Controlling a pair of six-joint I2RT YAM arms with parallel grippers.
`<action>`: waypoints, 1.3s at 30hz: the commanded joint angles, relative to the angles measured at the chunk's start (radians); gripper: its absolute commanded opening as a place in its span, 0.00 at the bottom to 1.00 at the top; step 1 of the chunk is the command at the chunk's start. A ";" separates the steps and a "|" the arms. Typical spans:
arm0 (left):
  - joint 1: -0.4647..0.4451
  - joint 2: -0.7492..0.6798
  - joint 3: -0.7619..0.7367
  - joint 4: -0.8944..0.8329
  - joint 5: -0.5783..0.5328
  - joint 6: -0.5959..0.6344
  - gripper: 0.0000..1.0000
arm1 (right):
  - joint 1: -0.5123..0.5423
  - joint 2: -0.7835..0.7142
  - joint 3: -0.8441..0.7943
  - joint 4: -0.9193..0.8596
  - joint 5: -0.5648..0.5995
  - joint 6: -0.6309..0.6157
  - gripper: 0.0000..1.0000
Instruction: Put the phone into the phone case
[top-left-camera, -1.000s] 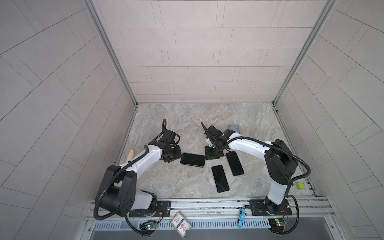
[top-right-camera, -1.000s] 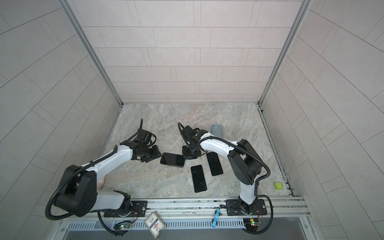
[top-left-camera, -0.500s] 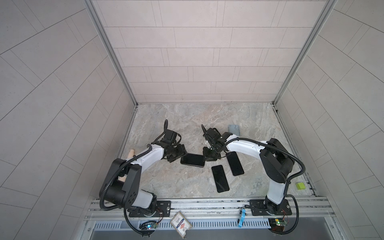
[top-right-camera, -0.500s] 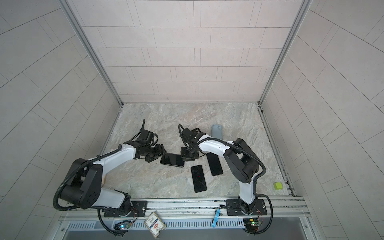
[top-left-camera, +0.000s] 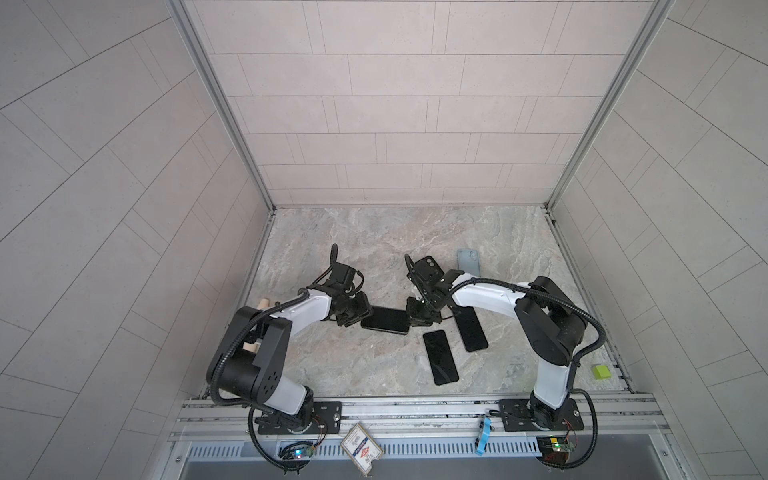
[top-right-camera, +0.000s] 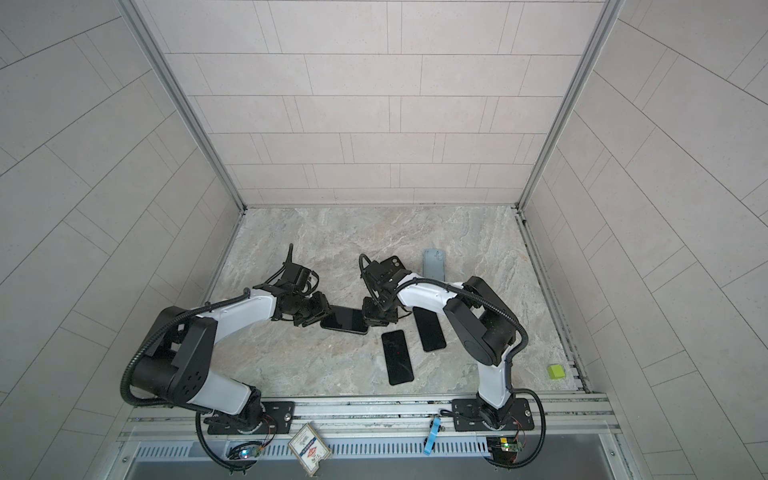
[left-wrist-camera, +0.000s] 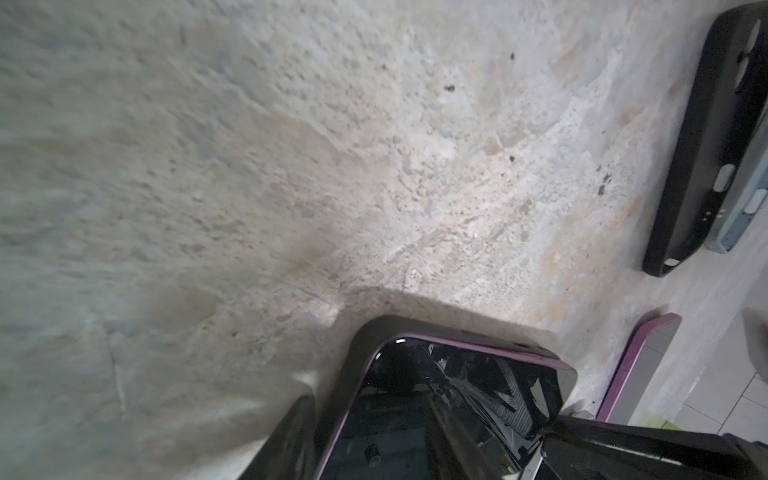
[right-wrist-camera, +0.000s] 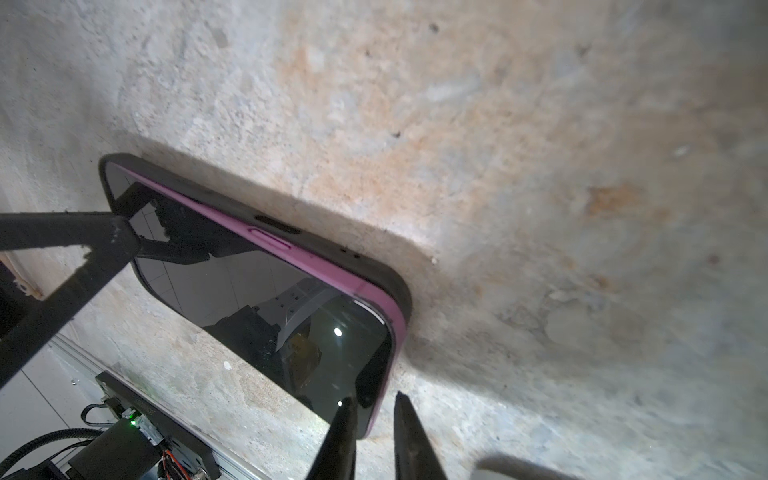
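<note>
While both arms are hunched over the middle of the stone-look surface, the phone lies flat there, screen up. It's sitting in the black phone case, but not all the way as far as I can see: along the long side facing the back edge, its purple frame rides above the case's rim. The left gripper is at the phone's left end with its jaws parted. In the left wrist view one of its fingers sits right on the screen's corner, so it isn't clamped around anything, more like leaning on it. The right gripper is at the opposite end, jaws nearly together with just a thin gap, one fingertip over the glass and the other just off the end. Honestly can't tell if it's pinching that corner or only touching it. Toward the front edge, right of the middle, a second phone and a third phone lie side by side, screens up, the third one partly under the right arm. Toward the back, behind that arm, there's another black case with a blue-grey case just beside it. A little green block sits by the right edge near the front corner.
</note>
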 joint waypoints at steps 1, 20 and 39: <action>-0.001 0.011 -0.029 0.008 0.004 -0.010 0.49 | 0.010 0.022 -0.010 0.030 -0.007 0.027 0.19; -0.004 -0.015 -0.089 0.045 0.046 -0.055 0.38 | 0.051 0.080 -0.017 0.168 -0.059 0.088 0.14; -0.004 -0.070 -0.102 -0.060 -0.019 -0.010 0.20 | 0.038 0.036 0.044 -0.077 0.060 -0.060 0.14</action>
